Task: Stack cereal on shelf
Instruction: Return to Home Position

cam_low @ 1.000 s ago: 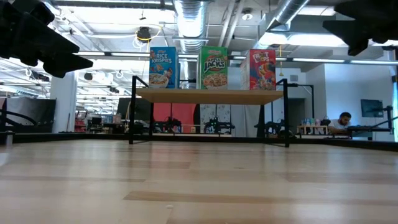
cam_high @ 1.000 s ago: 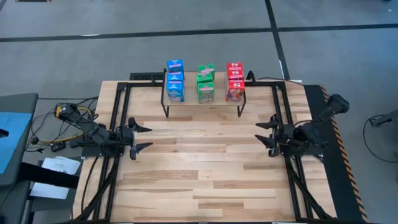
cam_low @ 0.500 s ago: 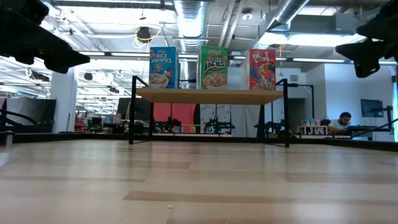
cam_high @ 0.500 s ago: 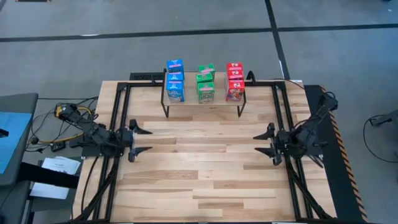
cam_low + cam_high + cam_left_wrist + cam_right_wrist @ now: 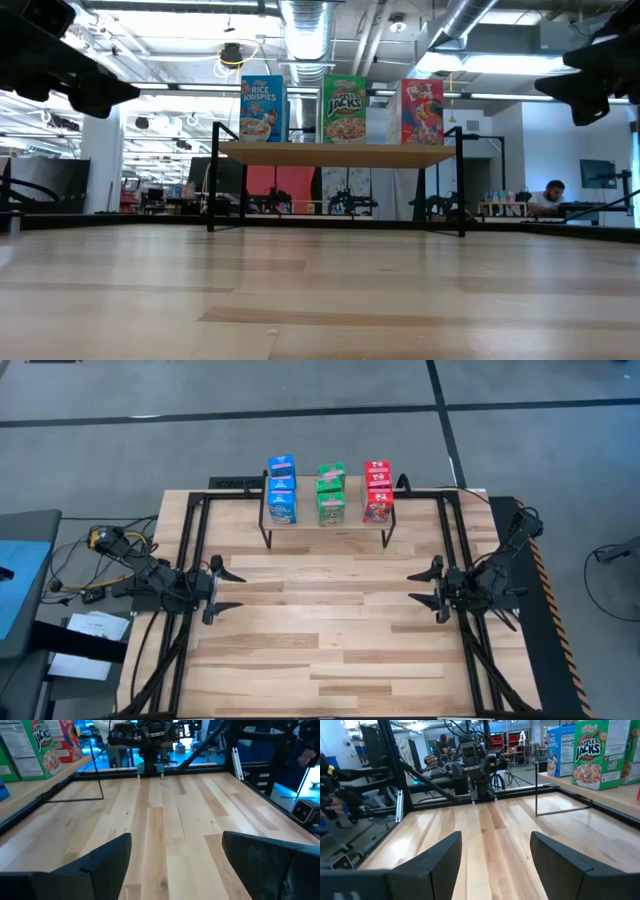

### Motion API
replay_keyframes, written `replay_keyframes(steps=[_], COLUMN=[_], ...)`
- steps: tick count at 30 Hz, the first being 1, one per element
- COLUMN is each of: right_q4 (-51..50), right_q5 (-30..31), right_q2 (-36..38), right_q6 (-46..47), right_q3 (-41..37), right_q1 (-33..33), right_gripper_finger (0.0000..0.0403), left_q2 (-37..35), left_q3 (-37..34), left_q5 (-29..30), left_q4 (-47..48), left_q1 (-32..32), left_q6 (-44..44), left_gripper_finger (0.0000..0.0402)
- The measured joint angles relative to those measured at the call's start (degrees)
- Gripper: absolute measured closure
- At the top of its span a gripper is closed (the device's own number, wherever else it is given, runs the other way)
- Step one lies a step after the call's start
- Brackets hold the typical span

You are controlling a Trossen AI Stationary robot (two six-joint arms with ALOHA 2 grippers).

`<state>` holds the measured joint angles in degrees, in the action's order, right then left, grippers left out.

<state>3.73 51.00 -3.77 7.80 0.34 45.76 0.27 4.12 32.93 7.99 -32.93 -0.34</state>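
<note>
Cereal [image 5: 322,495] on shelf [image 5: 340,155] (far edge), left pincer [image 5: 235,591], right pincer [image 5: 412,588] flanking

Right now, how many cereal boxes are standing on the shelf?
9, all on the shelf: three blue boxes at its left end, three green boxes in the middle, three red boxes at its right end, each colour lined front to back. None seems hidden.

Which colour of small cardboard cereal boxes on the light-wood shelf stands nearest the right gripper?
The red cardboard cereal boxes, at the shelf's end nearest the right gripper; green boxes stand mid-shelf, blue boxes at the far end.
</note>
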Motion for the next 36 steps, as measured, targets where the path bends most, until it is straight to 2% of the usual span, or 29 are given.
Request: replay_keyframes(steps=[5,12,36], right_q4=[-0.1,-0.2,-0.3], right_q5=[0.0,0.0,0.1], right_q2=[0.0,0.0,0.0], right_q6=[-3.1,-3.2,-3.3], right_q3=[0.0,0.0,0.0], right_q1=[0.0,0.0,0.0], right_gripper_finger=[0.0142,0.0142,0.0142], left_q2=[0.0,0.0,0.0], left_q3=[0.0,0.0,0.0], left_q5=[0.8,0.8,0.9], left_q4=[0.0,0.0,0.0], left_q1=[0.0,0.0,0.0], left_q6=[-4.3,2.7,2.8], left_gripper_finger=[0.0098,0.0098,0.0098])
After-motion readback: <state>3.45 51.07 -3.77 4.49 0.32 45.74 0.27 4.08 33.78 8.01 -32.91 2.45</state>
